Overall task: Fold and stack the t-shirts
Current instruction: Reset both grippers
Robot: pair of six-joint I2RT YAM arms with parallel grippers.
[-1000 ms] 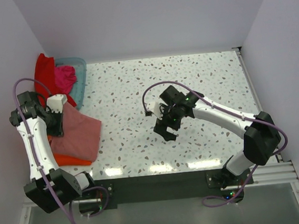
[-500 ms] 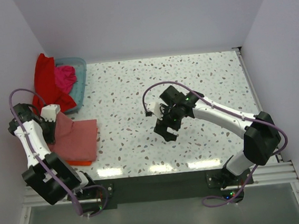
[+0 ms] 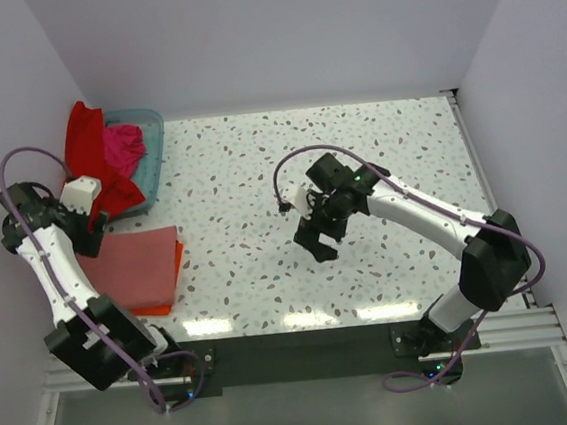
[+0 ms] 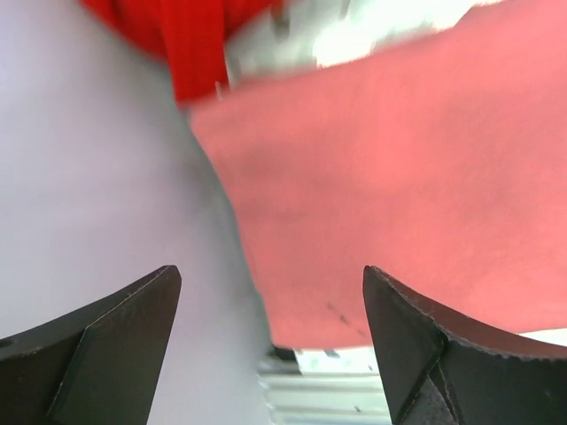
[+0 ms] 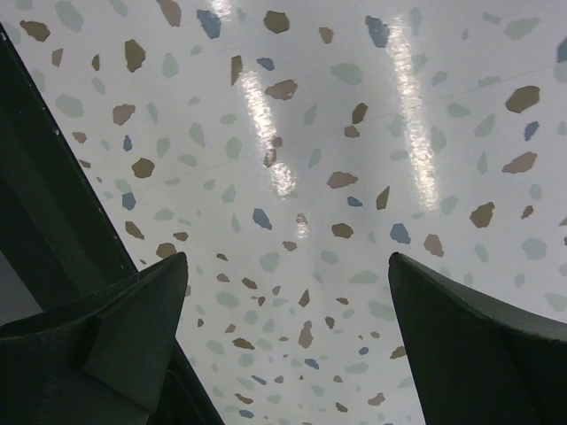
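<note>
T-shirts: the pink t-shirt (image 3: 128, 271) lies folded flat on the table (image 3: 357, 145), nearer the arm bases than the blue basket (image 3: 150, 135) and just clear of it. It sits on top of the orange t-shirt (image 3: 177, 258), of which only a thin strip shows along the pink one's edges away from the basket. The red t-shirt (image 3: 87, 151) hangs over the basket's rim and the magenta t-shirt (image 3: 124, 144) is bunched inside the basket.

The left gripper (image 4: 267, 274) hovers between the basket and the pink t-shirt's corner. Its fingers are spread with nothing between them.

The right gripper (image 5: 288, 257) is well away from the basket, over bare speckled tabletop. Its fingers are also spread wide and hold nothing.
</note>
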